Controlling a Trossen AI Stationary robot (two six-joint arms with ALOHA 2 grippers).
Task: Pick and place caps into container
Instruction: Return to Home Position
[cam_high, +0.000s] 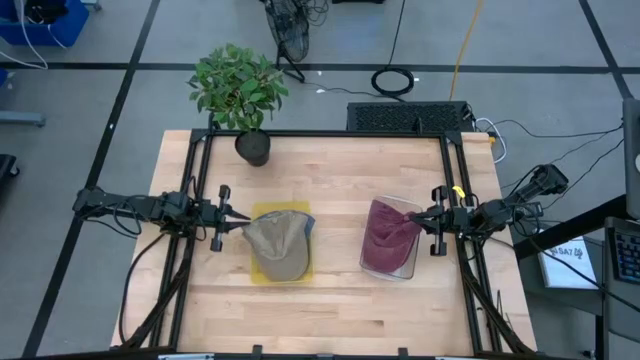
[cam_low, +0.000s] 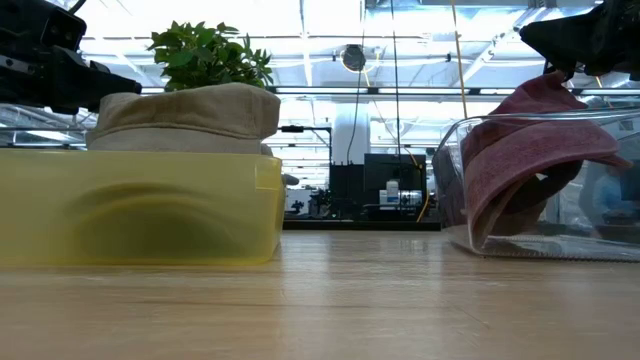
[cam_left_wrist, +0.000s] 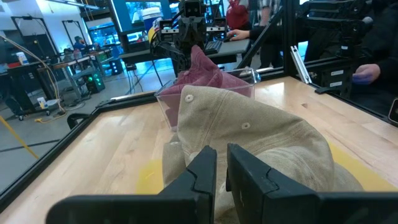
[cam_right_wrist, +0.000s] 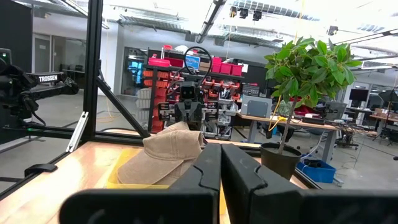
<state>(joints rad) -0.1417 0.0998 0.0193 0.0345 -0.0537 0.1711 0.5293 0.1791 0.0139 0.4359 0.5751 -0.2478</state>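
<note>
A khaki cap (cam_high: 280, 245) lies on top of a yellow container (cam_high: 258, 278) left of the table's middle. My left gripper (cam_high: 243, 222) stands level at the cap's left end, its fingers nearly together on the cloth. A maroon cap (cam_high: 388, 240) sits in a clear container (cam_high: 385, 273) to the right, and one part of it is drawn up into a peak. My right gripper (cam_high: 412, 215) is shut at that peak. In the right wrist view the shut fingers (cam_right_wrist: 220, 155) hide the maroon cap. My left gripper comes in level from the table's left and pinches the khaki cap's left edge (cam_left_wrist: 217, 140) between its two fingers. The fingers themselves hide the exact spot. The cap stays resting on the yellow container (cam_low: 140, 205). My right gripper comes from the table's right, tipped slightly upward, and is shut on the raised peak of the maroon cap (cam_left_wrist: 198, 53). The cloth hangs down from the peak (cam_low: 548, 85), and its lower part lies inside the clear container (cam_low: 460, 180).
A potted plant (cam_high: 240, 90) stands at the table's far edge, left of centre. A black frame runs round the table. Bare wood lies between the two containers and along the near edge. A person's hand (cam_left_wrist: 367, 71) shows beyond the table's right side.
</note>
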